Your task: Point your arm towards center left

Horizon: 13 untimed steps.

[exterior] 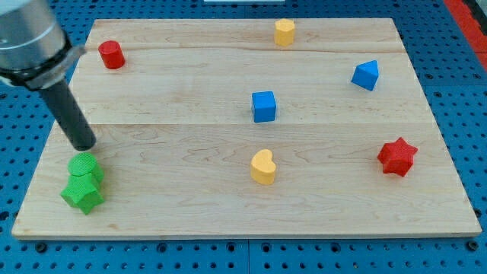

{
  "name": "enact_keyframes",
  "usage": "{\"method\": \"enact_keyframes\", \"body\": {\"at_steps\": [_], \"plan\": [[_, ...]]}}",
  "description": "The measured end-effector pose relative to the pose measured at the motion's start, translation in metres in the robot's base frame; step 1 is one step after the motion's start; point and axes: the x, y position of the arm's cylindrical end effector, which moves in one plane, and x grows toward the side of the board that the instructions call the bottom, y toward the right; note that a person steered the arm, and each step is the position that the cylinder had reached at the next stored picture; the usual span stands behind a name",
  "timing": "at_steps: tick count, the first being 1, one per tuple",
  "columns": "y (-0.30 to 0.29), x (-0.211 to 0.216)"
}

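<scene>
The table (228, 205), a pale wooden board on a blue perforated base (15, 152), filled most of the view. Next in size was my arm's grey housing (27, 34) at the view's top left, from which the dark rod (68, 110) slanted down to the view's right.

My tip (85, 146) rested on the table near its left edge, about midway between the view's top and bottom, so it sat at the centre left of the table. The tool is a plain rod with nothing to open or close, and it held nothing.

Just below my tip, toward the view's bottom, lay two green blocks touching each other: a green rounded block (84, 167) nearest my tip, apparently just beside it, and a green star (82, 195) below that.

Far to the view's right of my tip and slightly lower sat the red star (397, 157). The blue cube (264, 106) stood to the right and a little above my tip, near the table's middle. The yellow heart (263, 167) lay to the right and somewhat lower. The blue wedge-like block (366, 74) was well to the upper right. The red cylinder (112, 55) stood above my tip, near the table's top left corner. The yellow block (284, 32) sat at the top edge, up and to the right.
</scene>
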Motion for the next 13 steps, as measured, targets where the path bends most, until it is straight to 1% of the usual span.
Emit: {"method": "enact_keyframes", "body": {"at_steps": [1, 2, 3, 4, 5, 6, 12, 13], "plan": [[-0.048, 0.004], [-0.060, 0.015], [-0.047, 0.045], [-0.059, 0.041], [-0.052, 0.018], [-0.048, 0.008], [-0.040, 0.000], [-0.025, 0.000]]}}
